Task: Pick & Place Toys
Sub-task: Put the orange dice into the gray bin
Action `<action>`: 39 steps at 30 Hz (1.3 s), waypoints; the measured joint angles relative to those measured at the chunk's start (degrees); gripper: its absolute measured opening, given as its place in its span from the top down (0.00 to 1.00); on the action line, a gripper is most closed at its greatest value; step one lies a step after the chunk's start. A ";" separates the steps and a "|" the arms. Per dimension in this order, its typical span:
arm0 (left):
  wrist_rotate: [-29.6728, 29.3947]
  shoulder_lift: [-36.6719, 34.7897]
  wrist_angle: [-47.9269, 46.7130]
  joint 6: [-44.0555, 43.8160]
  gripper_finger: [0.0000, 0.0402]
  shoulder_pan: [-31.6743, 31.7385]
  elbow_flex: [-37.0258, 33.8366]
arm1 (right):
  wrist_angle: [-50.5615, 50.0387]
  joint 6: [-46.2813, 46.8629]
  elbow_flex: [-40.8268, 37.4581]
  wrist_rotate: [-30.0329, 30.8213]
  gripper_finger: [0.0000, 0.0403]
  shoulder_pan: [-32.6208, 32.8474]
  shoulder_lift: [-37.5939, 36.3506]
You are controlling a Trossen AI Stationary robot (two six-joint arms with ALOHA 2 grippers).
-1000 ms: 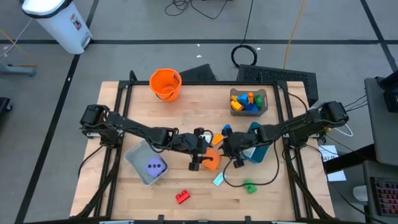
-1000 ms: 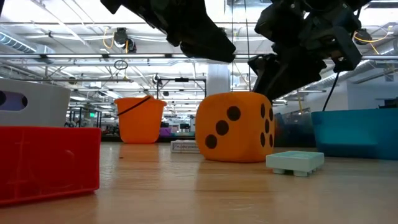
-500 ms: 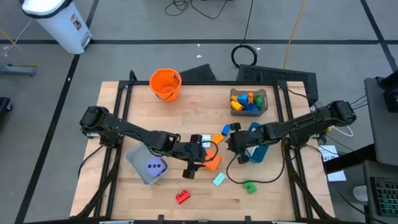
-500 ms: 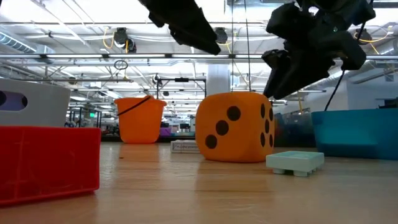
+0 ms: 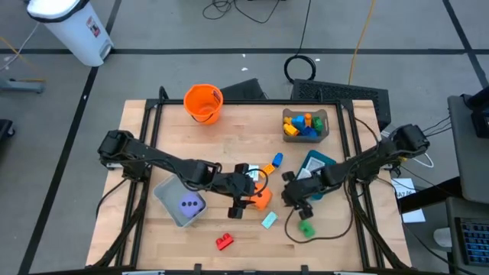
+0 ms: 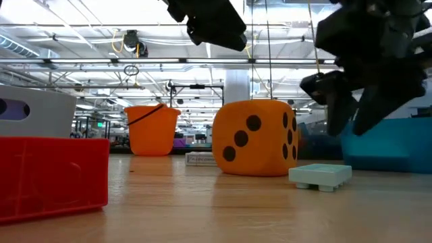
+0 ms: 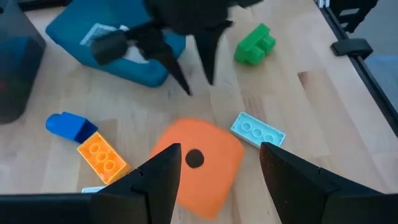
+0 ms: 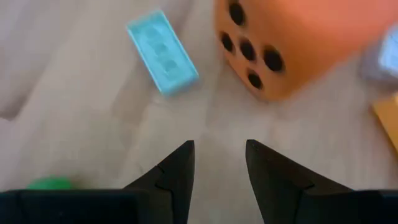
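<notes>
Progress: partway, as I judge it. Left pincer (image 7: 214, 180) hangs released, nothing in it, right over the orange dotted foam die (image 5: 262, 198), which sits on the wooden bench (image 5: 229, 137). Right pincer (image 8: 219, 168) also released and empty, just beside the die's far side, w/ the pale teal flat plastic block (image 5: 269, 221) near it and the green plastic block (image 5: 306, 228) a bit beyond. Orange studded brick (image 7: 101, 155) and blue block (image 7: 68, 125) lie loose nearby; red plastic block (image 5: 224, 242) farther off. Already binned: purple dotted die (image 5: 191, 205) in the grey bin (image 5: 166, 195); several bright blocks in the small grey tray (image 5: 306, 125) well apart. Teal bin (image 5: 317, 163) sits close behind the right arm. Both arms crowd the die, so collision risk.
</notes>
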 joint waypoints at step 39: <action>0.08 -1.25 -12.64 -15.76 0.43 -1.27 -0.02 | 22.56 -10.52 -0.61 13.78 0.66 -5.54 5.00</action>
